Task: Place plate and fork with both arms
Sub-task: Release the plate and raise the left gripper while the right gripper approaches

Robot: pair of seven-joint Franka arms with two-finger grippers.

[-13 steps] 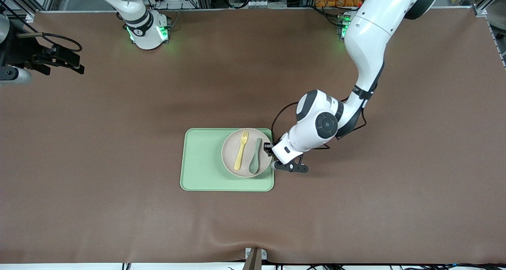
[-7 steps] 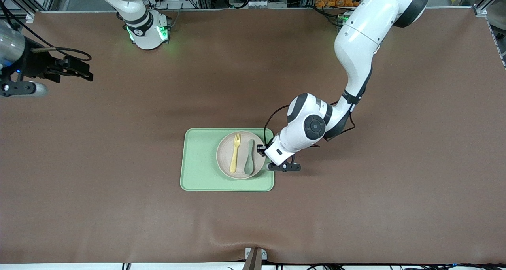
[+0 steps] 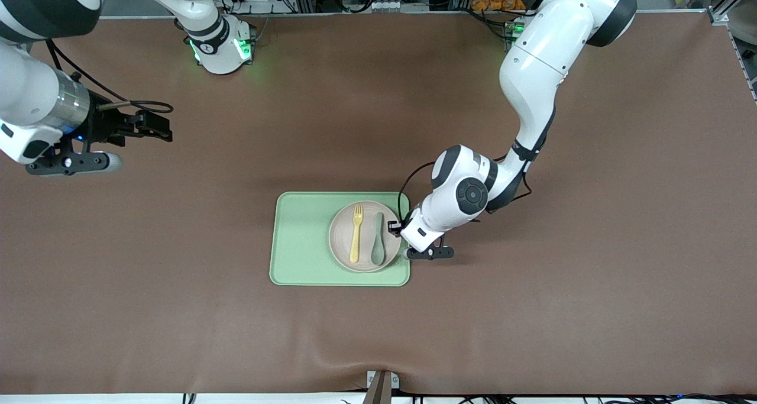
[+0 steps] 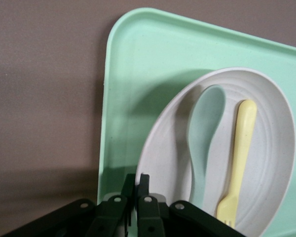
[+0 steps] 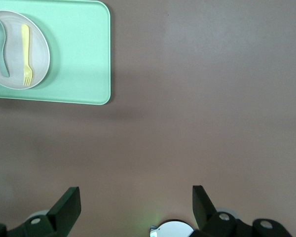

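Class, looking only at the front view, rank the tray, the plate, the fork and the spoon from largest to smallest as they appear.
1. The tray, clearly largest.
2. The plate, about half the tray's width.
3. The fork and the spoon: they look nearly alike in length, so I would not rank them.

Left arm reaching from its base down and toward the table's middle, elbow high, forearm folded back, wrist tilted low. Left gripper (image 3: pixel 393 226) down at table level, fingers (image 4: pixel 143 183) pressed nearly together, only a thin slit between, pinched at the rim of the plate (image 3: pixel 340 238) on the side toward the left arm's end. Camera bracket jutting out under the wrist. Right arm bent in from the right arm's end of the table, wrist roughly level, black cable looping over it. Right gripper (image 3: pixel 159 127) up in the air over bare table, fingers (image 5: pixel 66 207) spread wide, nothing between them.
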